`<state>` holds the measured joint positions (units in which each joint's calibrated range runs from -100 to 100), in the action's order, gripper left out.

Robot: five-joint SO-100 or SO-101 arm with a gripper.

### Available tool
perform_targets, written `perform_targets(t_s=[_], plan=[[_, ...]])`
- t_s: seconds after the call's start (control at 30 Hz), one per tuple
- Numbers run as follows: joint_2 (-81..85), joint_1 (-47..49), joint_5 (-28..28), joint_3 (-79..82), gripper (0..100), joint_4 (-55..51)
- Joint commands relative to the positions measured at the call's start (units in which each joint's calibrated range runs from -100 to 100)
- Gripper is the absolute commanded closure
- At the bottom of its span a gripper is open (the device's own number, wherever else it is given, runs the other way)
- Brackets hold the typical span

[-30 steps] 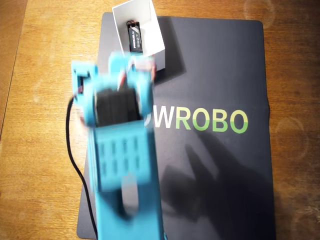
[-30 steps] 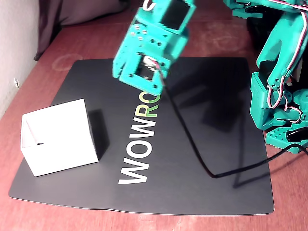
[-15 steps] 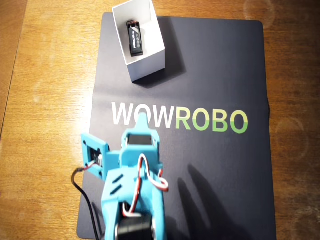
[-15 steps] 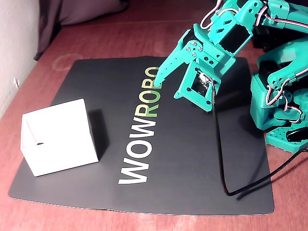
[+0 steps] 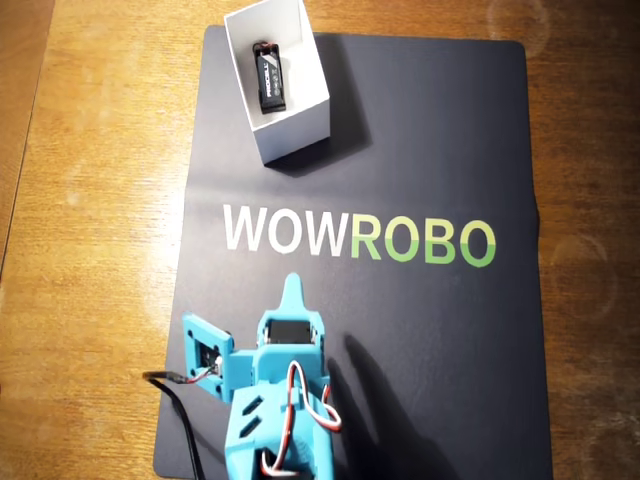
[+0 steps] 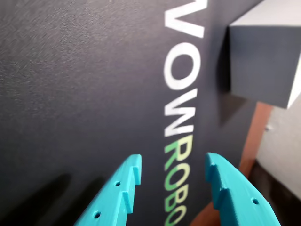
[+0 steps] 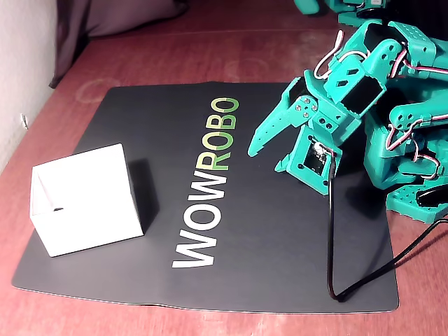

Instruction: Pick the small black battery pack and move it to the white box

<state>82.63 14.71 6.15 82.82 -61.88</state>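
Note:
The small black battery pack lies inside the white box at the far end of the mat in the overhead view. The box also shows in the fixed view and the wrist view, where its walls hide the battery. My teal gripper hangs over the near part of the mat, well away from the box. In the wrist view the gripper has its two fingers apart with nothing between them, over the lettering. The fixed view shows the gripper raised above the mat, open and empty.
A black mat with WOWROBO lettering covers the wooden table. A black cable runs from the gripper down across the mat's corner. The arm's teal base stands at the right in the fixed view.

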Motion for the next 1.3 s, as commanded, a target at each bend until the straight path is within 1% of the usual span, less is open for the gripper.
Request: perform_targets(t_s=[0.0,0.07,0.2,0.3,0.6,0.73,0.9,1.0,1.27], plan=[[5.7,-0.5,-0.4,1.8,85,0.4],[8.6,-0.6,-0.4,4.4,85,0.2],[12.5,-0.6,-0.5,5.4,85,-6.1],[13.6,-0.7,-0.5,6.7,85,-8.5],[13.7,-1.7,-0.5,9.0,85,-8.7],[13.8,-1.7,-0.5,9.0,91,-8.7],[13.8,-1.7,-0.5,9.0,93,-8.7],[13.8,-1.7,-0.5,9.0,99,-8.7],[13.8,-1.0,-0.5,9.0,99,-8.7]])
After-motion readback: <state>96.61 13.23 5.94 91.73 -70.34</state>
